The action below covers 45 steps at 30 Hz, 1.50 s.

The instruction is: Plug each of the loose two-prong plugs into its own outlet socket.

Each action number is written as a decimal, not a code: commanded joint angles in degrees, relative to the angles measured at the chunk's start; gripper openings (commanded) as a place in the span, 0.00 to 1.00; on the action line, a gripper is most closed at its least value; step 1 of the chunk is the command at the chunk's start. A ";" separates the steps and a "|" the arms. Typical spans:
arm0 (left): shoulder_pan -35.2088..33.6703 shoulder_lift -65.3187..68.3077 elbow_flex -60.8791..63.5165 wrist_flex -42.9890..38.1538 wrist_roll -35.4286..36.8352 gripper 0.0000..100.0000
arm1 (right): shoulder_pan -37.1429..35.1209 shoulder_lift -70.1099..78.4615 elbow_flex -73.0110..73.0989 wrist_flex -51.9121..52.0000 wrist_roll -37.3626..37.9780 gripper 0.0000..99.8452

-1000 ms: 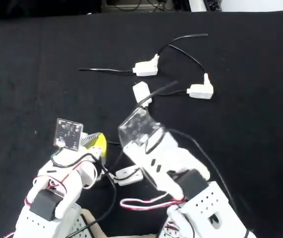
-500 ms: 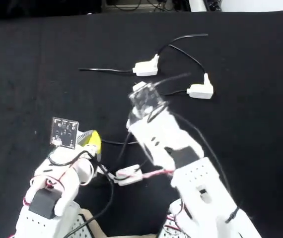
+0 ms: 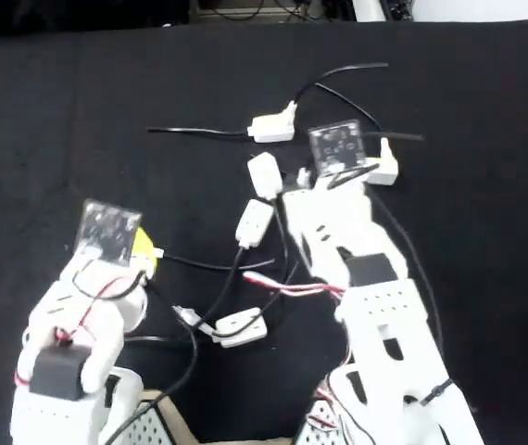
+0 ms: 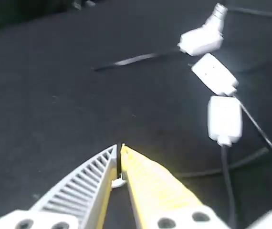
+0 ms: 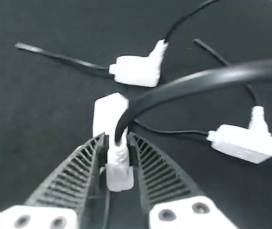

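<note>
At centre of black table [image 3: 60,111]: right gripper [image 5: 117,139], black fingers clamped on a white plug [image 5: 119,174] trailing a black cable [image 5: 198,83]. White block [image 5: 108,110] lies just beyond the fingertips. Farther out are two outlet sockets, each with an angled plug [image 5: 136,70] already plugged in, well apart. Near edge: left gripper [image 4: 120,151], white and yellow fingers pressed together.

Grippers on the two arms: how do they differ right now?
The right gripper clamps a white plug on a black cable; the left gripper is shut on nothing. The right gripper's fingers are dark; the left gripper has one yellow, one white. Both are closed, over the black table.
</note>
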 commanded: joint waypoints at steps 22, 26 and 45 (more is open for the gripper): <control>14.64 83.96 -50.59 -0.44 14.07 0.35 | 15.74 0.92 -3.03 -4.84 -0.18 0.01; 16.22 90.55 -53.41 -5.98 14.33 0.35 | 15.47 0.92 -2.86 -4.75 1.67 0.01; 12.44 103.03 -60.97 -6.68 10.02 0.11 | 15.38 0.92 -2.77 -4.75 2.20 0.01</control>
